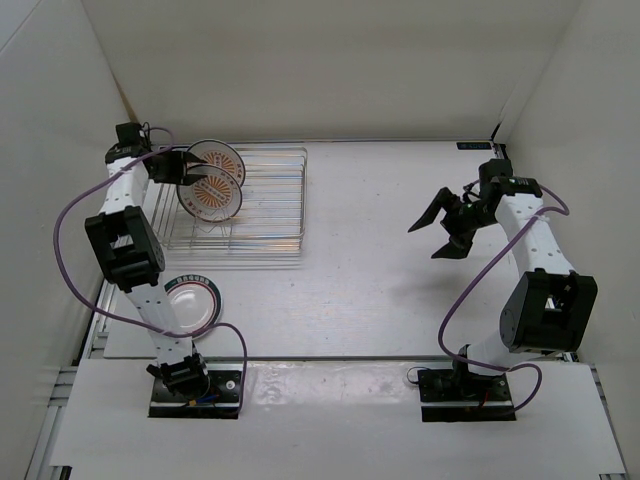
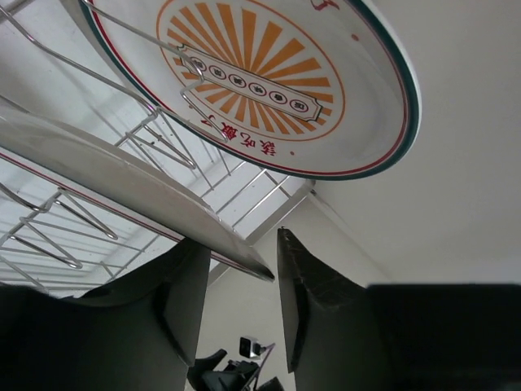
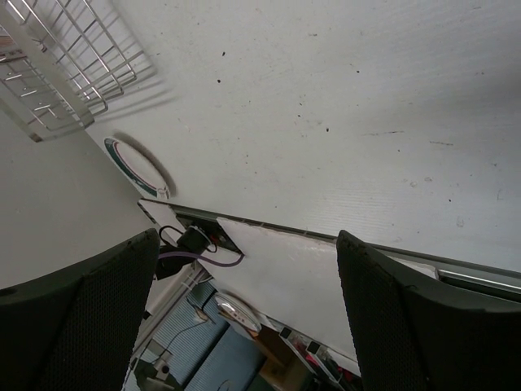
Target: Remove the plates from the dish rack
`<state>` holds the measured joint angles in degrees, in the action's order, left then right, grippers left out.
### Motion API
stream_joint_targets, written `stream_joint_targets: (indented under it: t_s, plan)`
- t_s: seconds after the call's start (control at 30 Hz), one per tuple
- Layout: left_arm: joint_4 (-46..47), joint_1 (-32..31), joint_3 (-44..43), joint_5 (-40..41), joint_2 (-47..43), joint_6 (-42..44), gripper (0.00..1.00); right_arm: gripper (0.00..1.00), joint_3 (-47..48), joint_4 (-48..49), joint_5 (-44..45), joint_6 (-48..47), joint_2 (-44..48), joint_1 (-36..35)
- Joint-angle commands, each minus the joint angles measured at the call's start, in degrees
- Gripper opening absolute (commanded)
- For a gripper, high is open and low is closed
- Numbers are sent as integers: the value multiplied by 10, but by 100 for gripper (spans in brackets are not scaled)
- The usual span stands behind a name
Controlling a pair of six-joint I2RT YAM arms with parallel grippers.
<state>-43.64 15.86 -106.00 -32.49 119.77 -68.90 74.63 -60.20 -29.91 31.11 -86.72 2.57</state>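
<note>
i saw the silver wire dish rack (image 1: 272, 210) holding two white plates, the far plate (image 1: 218, 158) and the near plate (image 1: 212, 196), each with an orange sunburst. on the left wrist view a sunburst plate also showed a dark green rim, a thin red ring and a band of dark characters. the third plate (image 1: 195, 303) was white with a green rim and red ring, on the white surface (image 1: 400, 300). the left gripper (image 1: 192, 172) and right gripper (image 1: 425, 242) were black, and the cables (image 1: 75, 205) were purple.
</note>
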Motion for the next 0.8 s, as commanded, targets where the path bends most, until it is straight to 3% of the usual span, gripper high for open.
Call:
stream_joint_targets:
  t_s: [0.0, 0.13, 0.23, 0.47, 0.77]
  plan:
    - [0, 8, -1, -35, -17, 3, 47, 90, 27, -1, 4, -6, 12, 3]
    - [8, 8, -1, -42, -23, -3, 36, 90, 31, -3, 2, -4, 10, 3]
    - [20, 10, 2, -55, -28, -22, 18, 90, 31, 0, 1, -4, 6, 3]
    - [31, 15, -4, -71, -52, -53, 2, 90, 32, 0, -1, -2, 3, 4]
    - [87, 26, -17, -82, -110, -169, 0, 90, 29, 3, -2, -2, 1, 6]
